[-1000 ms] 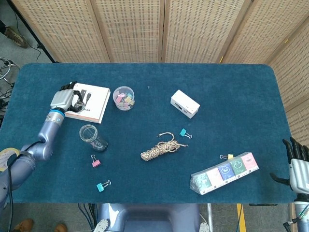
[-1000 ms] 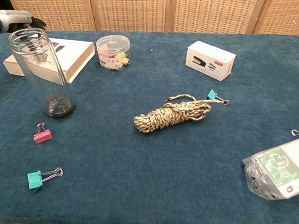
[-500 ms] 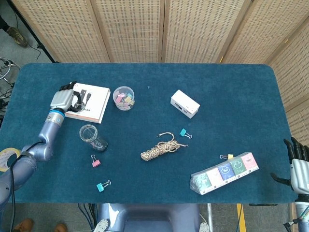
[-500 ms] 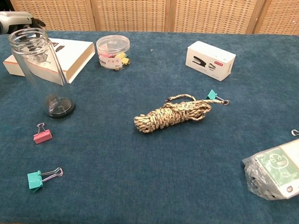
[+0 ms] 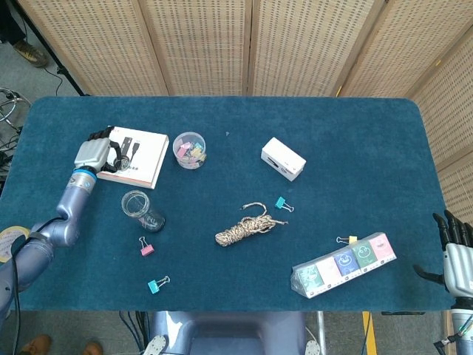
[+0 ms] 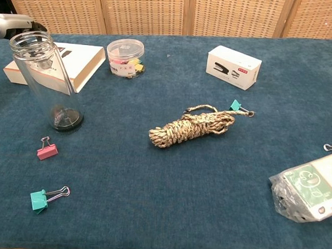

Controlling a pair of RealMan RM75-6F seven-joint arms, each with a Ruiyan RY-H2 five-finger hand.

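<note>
Fingers (image 5: 111, 148) of the left hand (image 5: 94, 150) curl over the near-left edge of the white box (image 5: 137, 158), seemingly closing on the round jar lid on top of it (contact is hard to confirm). The box lies flat beside the jar (image 5: 140, 208). The right hand (image 5: 457, 255) hangs off the table (image 5: 332, 133), fingers spread, empty.

On your worktop (image 5: 355, 133) you have a glass jar (image 5: 140, 208), a tub of clips (image 5: 189, 150), a white stapler box (image 5: 283, 159), a rope coil (image 5: 246, 228), 4 loose binder clips and a packet row (image 5: 344, 265).
</note>
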